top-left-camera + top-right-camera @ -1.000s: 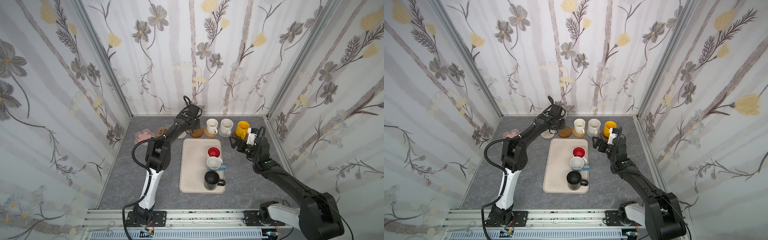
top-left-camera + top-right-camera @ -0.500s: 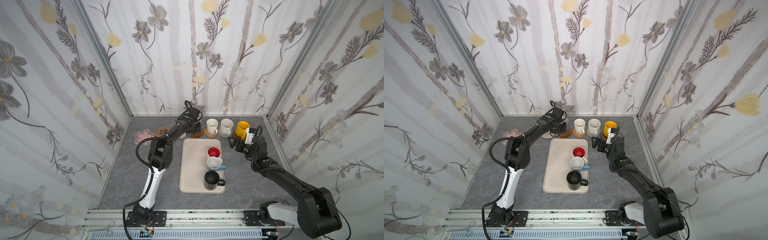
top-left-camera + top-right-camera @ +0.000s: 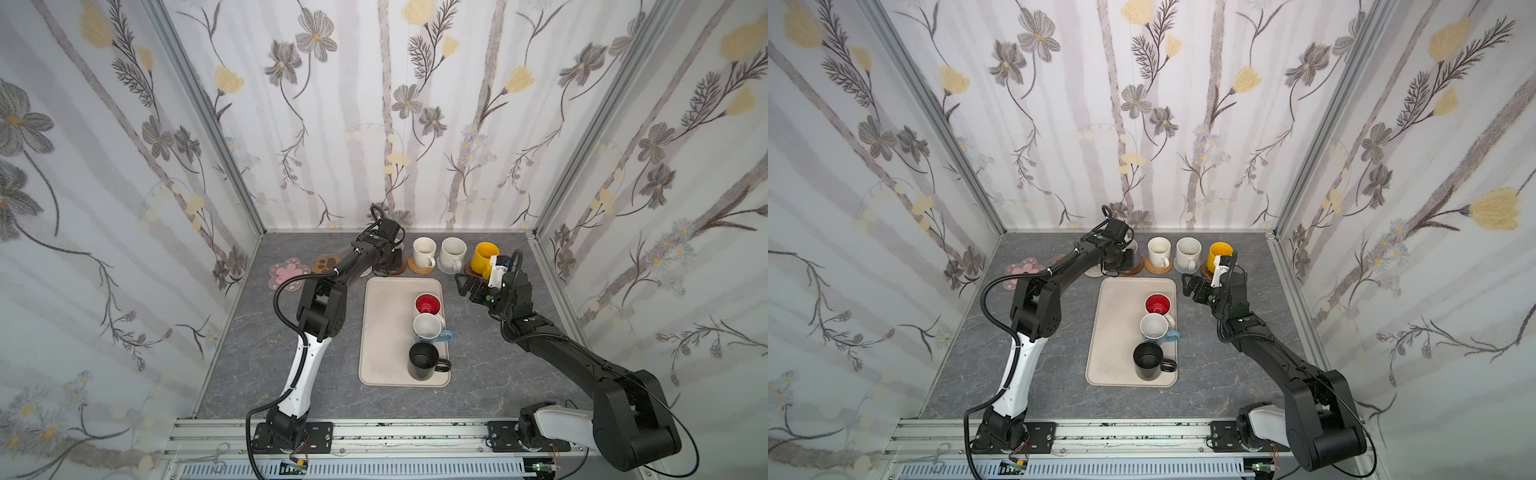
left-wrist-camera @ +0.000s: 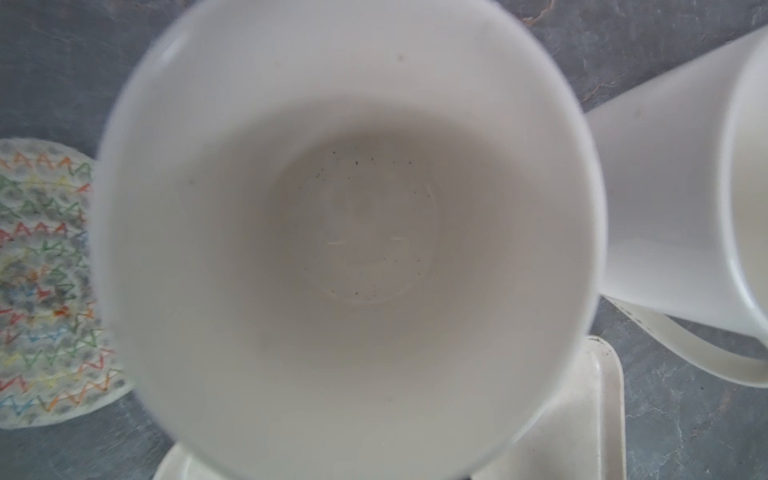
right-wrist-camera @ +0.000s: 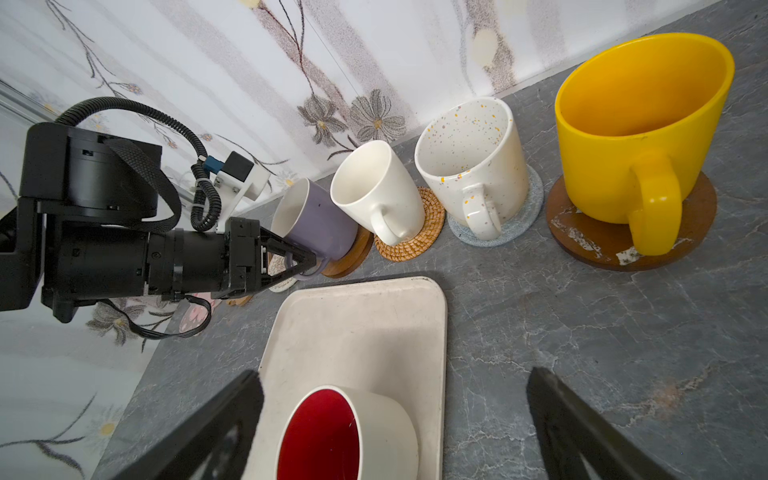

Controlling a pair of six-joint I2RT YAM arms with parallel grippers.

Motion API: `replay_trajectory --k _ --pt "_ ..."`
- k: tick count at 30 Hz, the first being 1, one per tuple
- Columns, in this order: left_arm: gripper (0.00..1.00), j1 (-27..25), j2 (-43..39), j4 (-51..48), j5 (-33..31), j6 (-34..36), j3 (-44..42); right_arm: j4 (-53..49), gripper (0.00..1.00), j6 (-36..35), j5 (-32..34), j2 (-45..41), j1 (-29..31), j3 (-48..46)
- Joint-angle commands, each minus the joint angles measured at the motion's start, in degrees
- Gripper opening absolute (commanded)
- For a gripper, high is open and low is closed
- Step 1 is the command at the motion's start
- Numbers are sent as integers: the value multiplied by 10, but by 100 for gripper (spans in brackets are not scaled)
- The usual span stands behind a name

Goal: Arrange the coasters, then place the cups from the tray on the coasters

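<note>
Three cups (image 5: 640, 137) sit on coasters (image 5: 590, 237); my left claw (image 5: 308, 266) grips the lavender mug (image 5: 316, 224) on a fourth. Three wait on the tray (image 3: 376, 332), my right claw (image 5: 395, 376) open.

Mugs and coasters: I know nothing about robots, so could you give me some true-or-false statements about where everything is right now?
1. The black mug stands on the tray. True.
2. The yellow mug sits on the rattan coaster. False: the yellow mug sits on the brown disc.
3. The right gripper holds a mug. False: the right gripper is open and empty.
4. The left gripper is shut on the lavender mug's handle. True.
5. The pink coaster bears no mug. True.
</note>
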Motion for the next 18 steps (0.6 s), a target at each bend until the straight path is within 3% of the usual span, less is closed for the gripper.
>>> replay_trajectory --k 1,4,6,9,14,18 --pt "0 0 -5 6 -1 -2 -6 18 100 -7 8 2 1 6" --pt "3 -1 -4 5 -2 0 -6 19 100 -7 7 5 2 7" --pt "17 -1 -4 5 -5 1 -6 18 100 -8 7 7 1 7" --pt "28 -1 -4 5 -8 1 -7 17 100 -8 8 7 2 8" --pt "57 -1 -9 5 -22 2 -5 20 100 -18 3 0 4 5" --pt "69 -2 -17 5 -31 5 1 27 100 -36 -10 -10 7 2"
